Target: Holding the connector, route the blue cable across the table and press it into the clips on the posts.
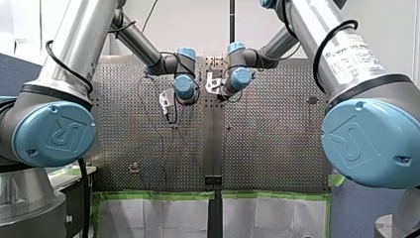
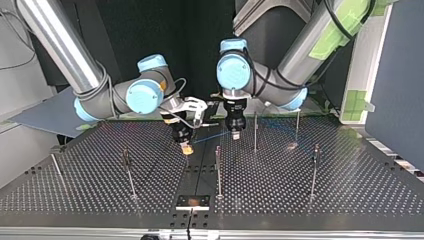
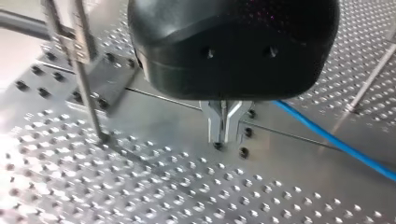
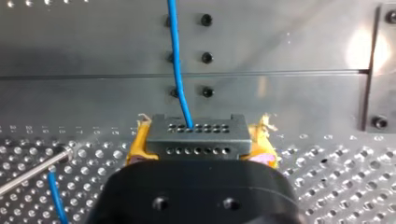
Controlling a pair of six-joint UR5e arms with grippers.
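While my right end effector (image 2: 186, 148) pinches the grey connector (image 4: 196, 135) between its yellow pads (image 4: 136, 147), the blue cable (image 4: 176, 60) leaves the connector's face and runs ahead over the perforated surface (image 2: 300, 200). In the top view the cable passes my left end effector (image 3: 223, 135) and carries on towards that view's right. The left end effector is pressed together with nothing visible in its grip. The cable lies just beside it.

**Step in hand.** Judged from these views, routing is at an early stage. The connector is held above the middle of the surface, and no length of cable can be seen seated in a clip.

**Next move.** The connector should be carried towards a post (image 2: 218, 172) with the cable kept taut. The cable should then be lowered in line with the clip and pressed in. A slack run would likely miss the clip.

**Count.**
- Arms: two, each with one end effector.
- Connector: one.
- Blue cable: one.
- Posts: six in the top view.
- Clips: too small to count.
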